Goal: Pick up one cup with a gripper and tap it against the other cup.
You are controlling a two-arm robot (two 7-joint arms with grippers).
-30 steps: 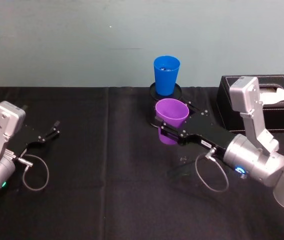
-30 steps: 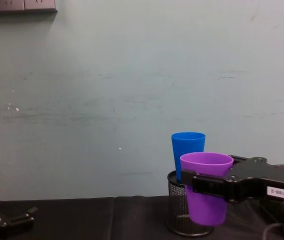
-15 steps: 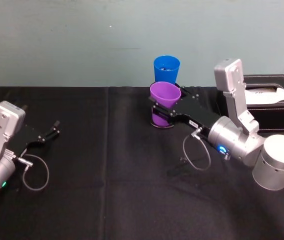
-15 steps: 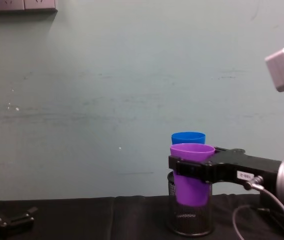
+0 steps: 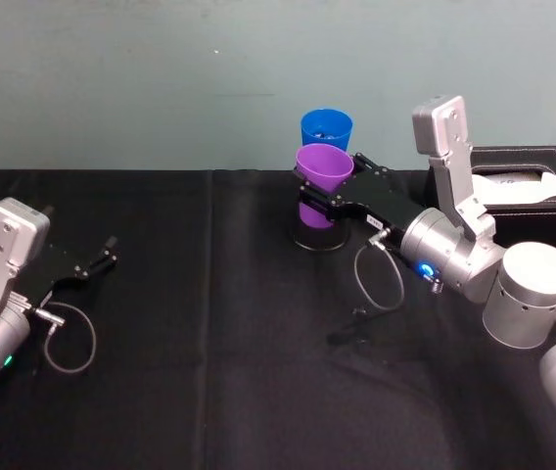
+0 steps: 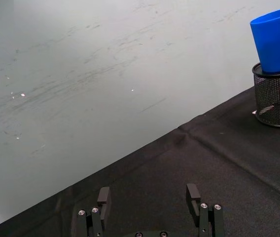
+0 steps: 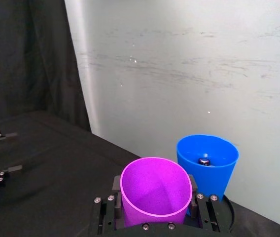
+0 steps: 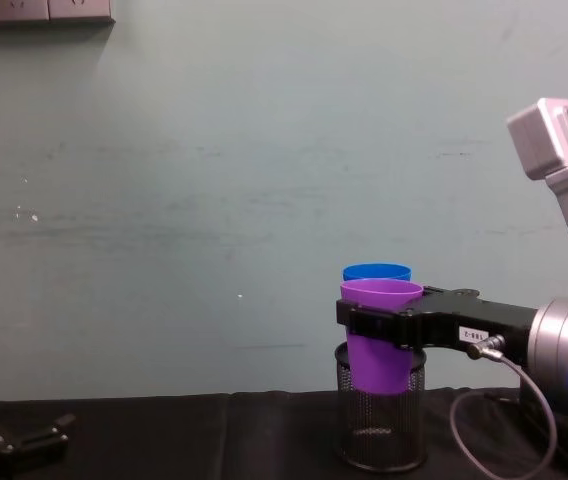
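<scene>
**Light cup, light tap**

Your right gripper (image 5: 332,191) pinches the purple cup (image 5: 319,171) across its wall below the rim. It holds the cup aloft against or just before the blue cup (image 5: 325,129) — I cannot tell which. The blue cup stands in a mesh holder (image 8: 379,440) near the table's (image 5: 209,343) far edge. Both cups look thin, smooth and light, so a hard squeeze may flex yours and a hard knock may tip the blue one. The cups are plain — the gripper's white label (image 8: 471,335) is too small to read. Your left gripper (image 5: 97,262) rests spread by the left edge.

One purple cup (image 5: 322,171), one blue cup (image 5: 326,127), black mesh holder (image 8: 381,430), black tablecloth (image 5: 209,323).
</scene>
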